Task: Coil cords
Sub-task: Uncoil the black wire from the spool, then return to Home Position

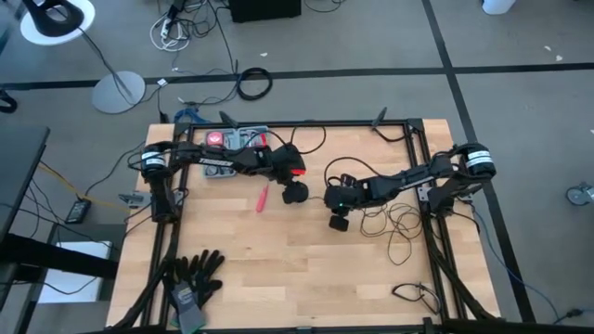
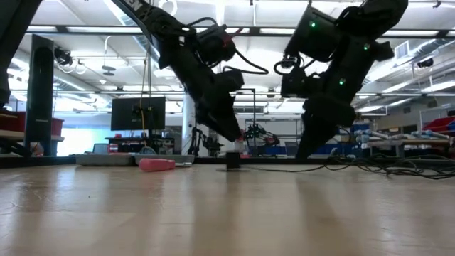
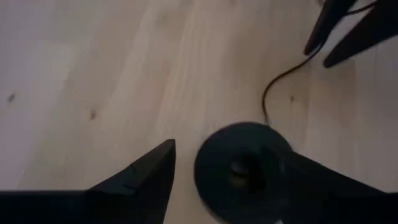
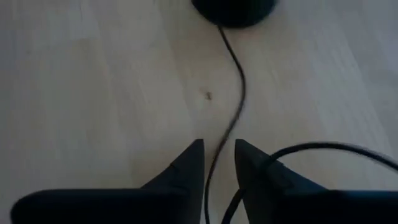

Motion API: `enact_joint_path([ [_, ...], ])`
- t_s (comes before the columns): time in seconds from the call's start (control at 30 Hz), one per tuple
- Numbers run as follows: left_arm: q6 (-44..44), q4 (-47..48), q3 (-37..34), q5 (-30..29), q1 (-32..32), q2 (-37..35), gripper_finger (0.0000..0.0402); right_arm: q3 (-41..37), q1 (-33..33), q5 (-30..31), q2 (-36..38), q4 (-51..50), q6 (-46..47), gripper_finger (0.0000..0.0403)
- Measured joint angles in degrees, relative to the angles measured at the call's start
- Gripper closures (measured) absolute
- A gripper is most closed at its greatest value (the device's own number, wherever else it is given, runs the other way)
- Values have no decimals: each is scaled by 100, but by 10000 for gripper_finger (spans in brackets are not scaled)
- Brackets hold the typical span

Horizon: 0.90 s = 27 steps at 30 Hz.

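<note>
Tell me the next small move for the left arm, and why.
Probably close the left gripper on the puck: its open fingers straddle the puck on the table, while the right gripper, slightly open, has the cord between its fingertips.

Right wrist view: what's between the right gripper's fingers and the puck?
Only a stretch of the cord on bare table. It runs from the puck down into the gap at the right gripper.
</note>
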<state>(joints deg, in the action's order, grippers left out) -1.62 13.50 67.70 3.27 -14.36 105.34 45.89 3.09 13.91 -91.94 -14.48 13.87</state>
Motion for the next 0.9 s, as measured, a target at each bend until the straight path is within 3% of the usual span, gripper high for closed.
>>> enact_joint_path([
  [0.2, 0, 302, -8, -39, -1, -310, 163, 4, -112, 20, -136, 109, -41, 301],
  [0.7, 183, 639, -60, 113, 12, -845, 163, 4, -256, -20, -68, 318, 366, 309],
  [0.9, 161, -80, -883, 146, -34, -1515, 163, 8, -238, -272, -68, 786, 541, 310],
])
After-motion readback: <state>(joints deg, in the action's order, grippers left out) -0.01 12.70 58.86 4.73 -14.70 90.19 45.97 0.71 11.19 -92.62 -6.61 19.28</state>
